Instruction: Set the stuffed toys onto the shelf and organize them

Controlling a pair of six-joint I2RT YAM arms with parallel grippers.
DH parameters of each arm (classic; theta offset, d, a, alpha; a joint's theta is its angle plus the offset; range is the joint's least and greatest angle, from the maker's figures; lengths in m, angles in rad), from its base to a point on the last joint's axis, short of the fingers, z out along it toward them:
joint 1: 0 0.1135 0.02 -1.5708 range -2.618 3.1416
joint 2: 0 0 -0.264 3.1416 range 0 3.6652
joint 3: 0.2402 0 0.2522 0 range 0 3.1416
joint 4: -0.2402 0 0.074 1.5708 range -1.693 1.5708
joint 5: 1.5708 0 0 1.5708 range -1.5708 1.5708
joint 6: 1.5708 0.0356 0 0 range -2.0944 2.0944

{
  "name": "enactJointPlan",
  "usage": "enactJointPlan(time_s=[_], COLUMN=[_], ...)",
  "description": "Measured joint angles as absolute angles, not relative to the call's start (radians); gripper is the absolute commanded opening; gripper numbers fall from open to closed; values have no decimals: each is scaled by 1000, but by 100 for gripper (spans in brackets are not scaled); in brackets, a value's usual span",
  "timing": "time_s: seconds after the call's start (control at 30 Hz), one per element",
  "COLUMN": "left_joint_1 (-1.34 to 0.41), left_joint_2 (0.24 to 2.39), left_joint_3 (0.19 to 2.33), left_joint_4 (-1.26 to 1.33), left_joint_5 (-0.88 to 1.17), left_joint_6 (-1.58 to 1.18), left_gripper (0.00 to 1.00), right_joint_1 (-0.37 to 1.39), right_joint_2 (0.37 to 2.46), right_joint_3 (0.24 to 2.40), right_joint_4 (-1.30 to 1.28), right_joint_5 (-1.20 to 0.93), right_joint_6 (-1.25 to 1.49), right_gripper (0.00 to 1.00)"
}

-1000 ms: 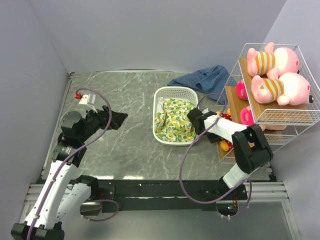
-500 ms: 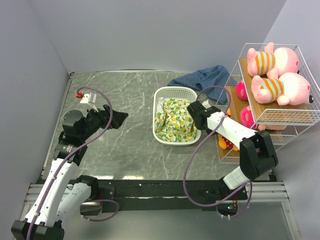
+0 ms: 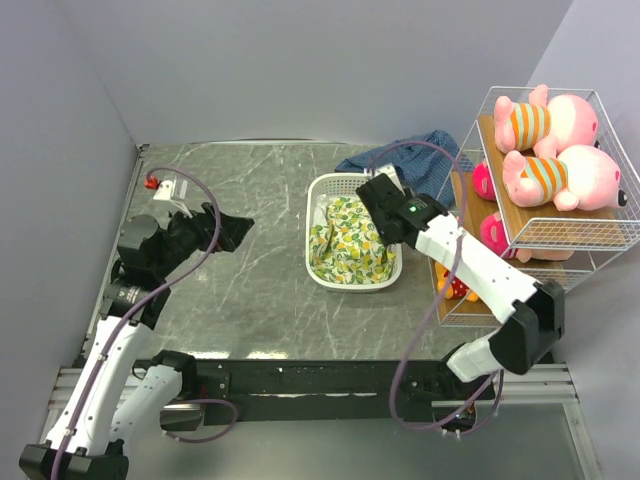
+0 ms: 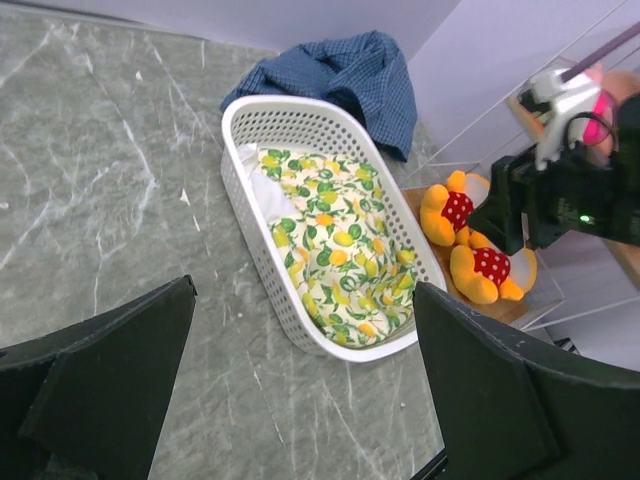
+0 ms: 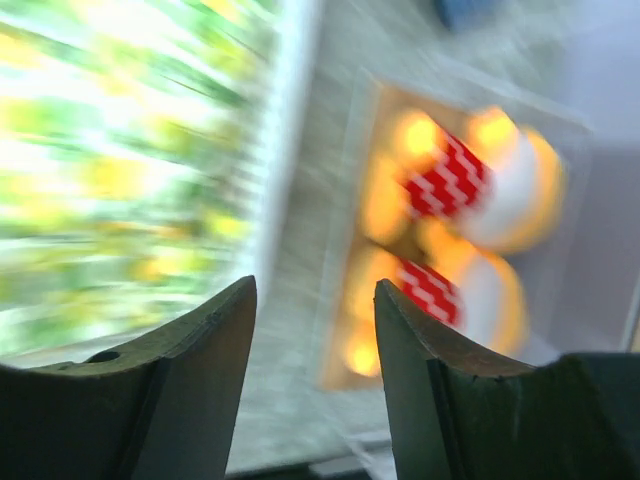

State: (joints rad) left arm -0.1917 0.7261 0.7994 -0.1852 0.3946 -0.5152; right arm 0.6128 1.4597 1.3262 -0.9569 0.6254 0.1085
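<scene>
The shelf (image 3: 560, 235) stands at the right, a white wire rack with wooden tiers. Two pink pigs (image 3: 548, 123) (image 3: 562, 177) in striped shirts lie on its top tier. Pink dolls (image 3: 492, 232) sit on the middle tier. Two yellow bears in red (image 4: 456, 213) (image 4: 487, 275) lie on the lowest tier, also blurred in the right wrist view (image 5: 450, 180). My right gripper (image 3: 374, 194) (image 5: 315, 300) is open and empty, above the right rim of the basket. My left gripper (image 3: 236, 228) (image 4: 305, 400) is open and empty over the table at the left.
A white slotted basket (image 3: 330, 187) (image 4: 250, 190) in the middle holds a lemon-print cloth (image 3: 348, 240) (image 4: 345, 245). A blue fabric (image 3: 410, 155) (image 4: 340, 75) lies behind it beside the shelf. Grey walls close in the table.
My right arm has pulled back from the shelf's lowest tier and swung left and up over the basket's right side. The left arm has shifted only slightly.
</scene>
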Motion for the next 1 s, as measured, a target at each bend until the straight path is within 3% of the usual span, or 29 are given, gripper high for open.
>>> enactJointPlan(time_s=[0.07,0.13,0.23,0.27,0.53,1.0], left_joint_1=[-192,-192,-192,-192,-192,-192], left_joint_2=[727,727,725,724,682,586], left_joint_3=[831,863,899,907,925,845], left_joint_4=[-200,-212,-224,-236,-324,-263], left_joint_5=[397,407,461,479,517,533], left_joint_6=[-511,-501,-462,-449,-406,-522], left_gripper=[96,96,96,96,96,96], right_joint_1=[661,707,746,748,748,748], right_joint_2=[1424,1359,1238,1203,924,825], right_joint_3=[1375,1386,1379,1368,1165,1008], right_joint_4=[-931,-892,-807,-773,-472,-363], right_joint_5=[560,479,330,291,65,126], right_joint_6=[128,150,200,217,328,525], right_gripper=[62,71,96,100,100,100])
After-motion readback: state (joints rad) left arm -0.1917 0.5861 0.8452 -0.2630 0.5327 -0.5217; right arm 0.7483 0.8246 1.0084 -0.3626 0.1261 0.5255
